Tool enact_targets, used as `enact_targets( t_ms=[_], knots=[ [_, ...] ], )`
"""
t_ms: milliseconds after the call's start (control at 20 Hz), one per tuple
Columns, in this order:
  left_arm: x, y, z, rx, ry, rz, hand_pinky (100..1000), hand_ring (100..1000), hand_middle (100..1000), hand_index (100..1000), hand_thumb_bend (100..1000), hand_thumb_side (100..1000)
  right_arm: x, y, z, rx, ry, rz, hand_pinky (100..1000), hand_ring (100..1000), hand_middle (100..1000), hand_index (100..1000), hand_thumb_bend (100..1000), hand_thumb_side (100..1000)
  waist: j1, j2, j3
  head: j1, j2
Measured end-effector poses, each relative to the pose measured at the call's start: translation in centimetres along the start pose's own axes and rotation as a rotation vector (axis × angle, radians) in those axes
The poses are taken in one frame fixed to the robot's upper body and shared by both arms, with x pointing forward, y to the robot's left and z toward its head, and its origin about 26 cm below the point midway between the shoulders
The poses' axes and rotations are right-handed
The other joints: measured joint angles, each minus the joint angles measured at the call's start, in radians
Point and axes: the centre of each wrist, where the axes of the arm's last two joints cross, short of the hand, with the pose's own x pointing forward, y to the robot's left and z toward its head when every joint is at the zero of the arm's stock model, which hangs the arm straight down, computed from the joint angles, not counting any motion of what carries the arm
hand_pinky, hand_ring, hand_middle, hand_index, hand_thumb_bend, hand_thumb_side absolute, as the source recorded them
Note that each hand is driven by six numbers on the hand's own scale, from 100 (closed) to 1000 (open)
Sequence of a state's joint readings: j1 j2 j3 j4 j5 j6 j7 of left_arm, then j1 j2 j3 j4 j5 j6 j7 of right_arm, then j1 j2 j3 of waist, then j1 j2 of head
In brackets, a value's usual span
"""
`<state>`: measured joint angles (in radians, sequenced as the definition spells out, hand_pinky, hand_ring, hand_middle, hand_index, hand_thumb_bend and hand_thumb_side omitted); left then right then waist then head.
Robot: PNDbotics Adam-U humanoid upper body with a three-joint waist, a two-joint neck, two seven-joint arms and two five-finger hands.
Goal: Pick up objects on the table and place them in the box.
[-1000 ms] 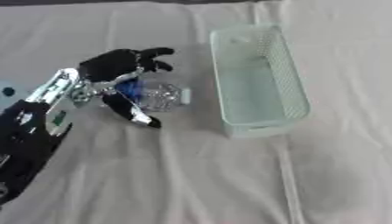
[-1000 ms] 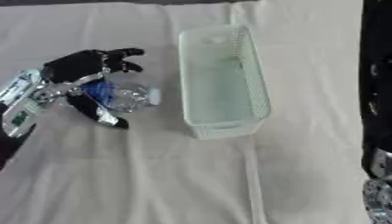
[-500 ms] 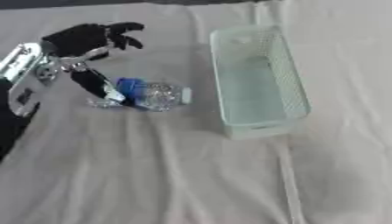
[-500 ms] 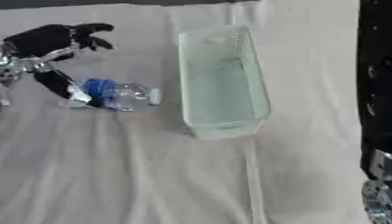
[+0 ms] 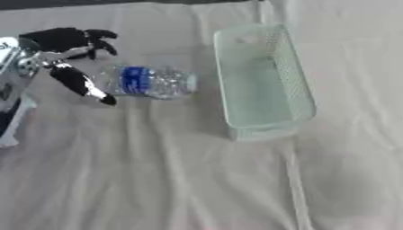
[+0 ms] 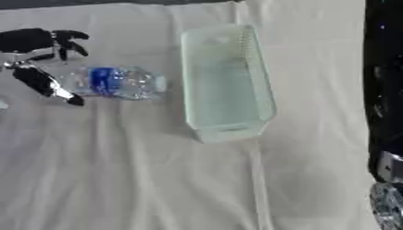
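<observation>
Left hand (image 5: 67, 49): near the table's far left corner, fingers spread and bent, thumb pointing down toward the near side, holding nothing
Left hand to bottle: thumb tip just beside the bottle's left end; I cannot tell whether it touches
Bottle (image 5: 148, 81): clear plastic with a blue label, lying on its side on the white cloth, between the left hand and the box, apart from the box
Box (image 5: 295, 81): pale green see-through basket, long side running from the far edge toward the near edge, standing right of the bottle at the middle of the table's far half; nothing shows inside it
Table (image 5: 181, 179): covered with a creased white cloth, near half bare
Right arm (image 6: 386, 90): dark shape along the right edge in the right eye view; the hand itself does not show clearly
Change from a second ago: the left hand was open around the bottle then; now it has drawn back to the left, and the bottle lies free about as far from the box as before
</observation>
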<state>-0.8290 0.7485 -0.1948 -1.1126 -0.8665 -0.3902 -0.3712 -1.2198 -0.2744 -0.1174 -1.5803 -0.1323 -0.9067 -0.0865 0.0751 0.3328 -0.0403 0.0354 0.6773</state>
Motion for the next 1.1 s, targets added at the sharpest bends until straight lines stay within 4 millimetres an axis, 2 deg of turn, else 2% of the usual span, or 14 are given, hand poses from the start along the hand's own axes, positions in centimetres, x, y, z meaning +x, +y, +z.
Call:
enact_targets(
  t_ms=[450,1100],
  knots=[
    [-0.1,1.0,-0.9,-0.012,-0.002,0.009,542,644,1000,870,787,730,0.0,0.0,0.0,0.004,0.001,-0.008,696,790,838,852,100,1000,0.001,0.0,-0.001,0.0,0.009],
    [1.0,4.7,-3.5,-0.018,-0.055,-0.076,562,661,1000,873,802,733,-0.1,0.0,0.2,0.016,0.007,-0.015,696,790,838,852,100,1000,0.023,-0.003,-0.019,0.0,0.017]
  ],
)
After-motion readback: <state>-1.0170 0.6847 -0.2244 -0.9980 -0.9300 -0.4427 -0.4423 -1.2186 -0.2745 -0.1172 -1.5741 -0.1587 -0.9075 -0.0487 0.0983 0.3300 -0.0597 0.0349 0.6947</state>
